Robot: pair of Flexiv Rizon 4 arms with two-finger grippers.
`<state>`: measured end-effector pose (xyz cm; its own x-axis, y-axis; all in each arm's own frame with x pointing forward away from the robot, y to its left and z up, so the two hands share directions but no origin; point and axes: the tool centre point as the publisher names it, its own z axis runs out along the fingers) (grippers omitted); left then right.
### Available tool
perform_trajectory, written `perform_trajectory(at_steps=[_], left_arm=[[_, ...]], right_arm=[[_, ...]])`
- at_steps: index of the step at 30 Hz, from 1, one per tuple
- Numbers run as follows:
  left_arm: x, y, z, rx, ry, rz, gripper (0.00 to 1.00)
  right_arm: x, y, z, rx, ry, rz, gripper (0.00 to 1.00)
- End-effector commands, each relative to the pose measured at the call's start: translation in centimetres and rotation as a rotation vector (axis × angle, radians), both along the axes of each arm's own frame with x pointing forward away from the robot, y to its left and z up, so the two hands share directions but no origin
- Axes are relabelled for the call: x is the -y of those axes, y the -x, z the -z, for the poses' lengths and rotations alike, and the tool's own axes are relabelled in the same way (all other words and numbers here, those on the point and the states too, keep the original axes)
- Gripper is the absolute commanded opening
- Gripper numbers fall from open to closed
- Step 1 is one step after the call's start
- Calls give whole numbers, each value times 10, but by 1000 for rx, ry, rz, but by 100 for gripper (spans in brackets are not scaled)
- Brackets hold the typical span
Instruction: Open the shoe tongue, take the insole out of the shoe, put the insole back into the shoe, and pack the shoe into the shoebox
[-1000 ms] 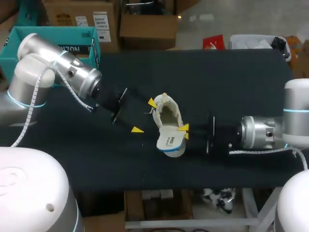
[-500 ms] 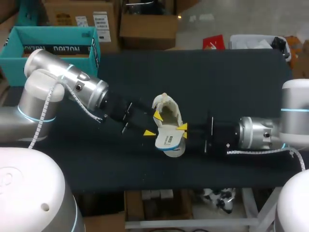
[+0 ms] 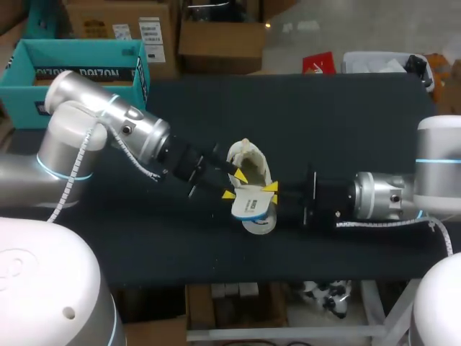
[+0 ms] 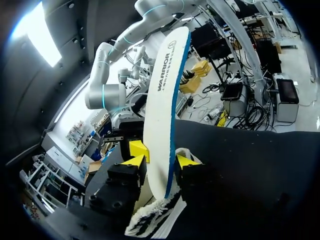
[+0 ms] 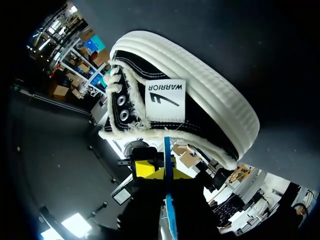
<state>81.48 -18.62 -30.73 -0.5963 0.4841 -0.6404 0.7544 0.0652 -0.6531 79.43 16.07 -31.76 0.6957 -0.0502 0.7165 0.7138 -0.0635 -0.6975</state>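
Robotics lab, workshop-like. Black-topped table (image 3: 346,108) with a grey robot arm on each side: left arm (image 3: 108,126), right arm (image 3: 389,198). Cardboard boxes (image 3: 216,32) stand on a bare concrete floor (image 3: 338,29). Left wrist view: other robot arms (image 4: 107,75), monitors (image 4: 232,92), cable tangles (image 4: 252,117), ceiling light panel (image 4: 37,30).

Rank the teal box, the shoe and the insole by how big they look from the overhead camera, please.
1. The teal box looks largest, even partly hidden.
2. The shoe comes next.
3. The insole looks smallest. It seems raised toward the camera, which flatters it, so its gap to the shoe is unsure.
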Motion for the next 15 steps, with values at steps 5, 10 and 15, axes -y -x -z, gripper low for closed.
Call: perform_trajectory(at_steps=[5, 10, 15], left_arm=[[8, -9, 6, 11, -9, 5, 0], [10, -13, 6, 27, -21, 11, 0], [12, -17, 7, 38, -34, 20, 0]], right_arm=[[1, -2, 1, -3, -3, -8, 0], [1, -2, -1, -2, 16, -14, 42], [3, 1, -1, -22, 44, -19, 47]])
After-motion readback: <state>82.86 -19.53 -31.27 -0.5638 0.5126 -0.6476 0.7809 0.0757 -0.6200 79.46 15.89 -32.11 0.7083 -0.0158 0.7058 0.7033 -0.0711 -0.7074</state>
